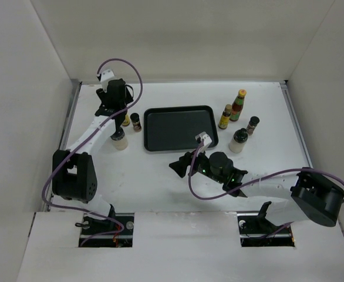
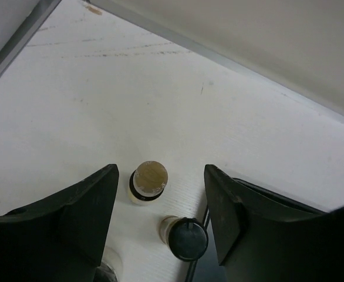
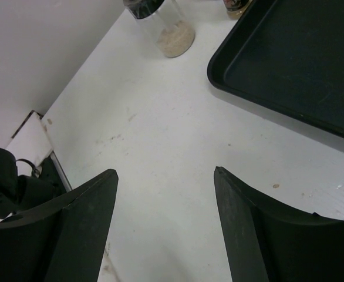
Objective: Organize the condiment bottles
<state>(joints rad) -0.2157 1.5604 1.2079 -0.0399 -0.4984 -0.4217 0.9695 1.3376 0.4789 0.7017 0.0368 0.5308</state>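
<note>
Bottles stand in two groups flanking the tray, all on the table, none on the tray.

Left of tray:
- yellow-labelled bottle, mostly hidden under the left arm
- short dark jar, just beside the tray's left rim
- white bottle, off the tray's near-left corner

Right of tray:
- second yellow-labelled bottle and red bottle, side by side off the far-right corner
- second dark jar, farther out from the right rim
- second white bottle, off the near-right corner

Left gripper: hangs above the left group and points only slightly down. Jaws stand partly apart and grip nothing. In the wrist view the yellow-labelled bottle's tan cap sits in the gap between the fingers, clear of both. The short dark jar's black cap sits lower in the same gap, close to the other finger. Whether they touch, I cannot tell.

Right gripper: low over the table just off the tray's near edge, about mid-length. Jaws stand wide, with bare table between them. The tray's corner lies just ahead of the fingertips to one side. The white bottle stands well beyond them, and the right-hand group is well apart from this gripper.
</note>
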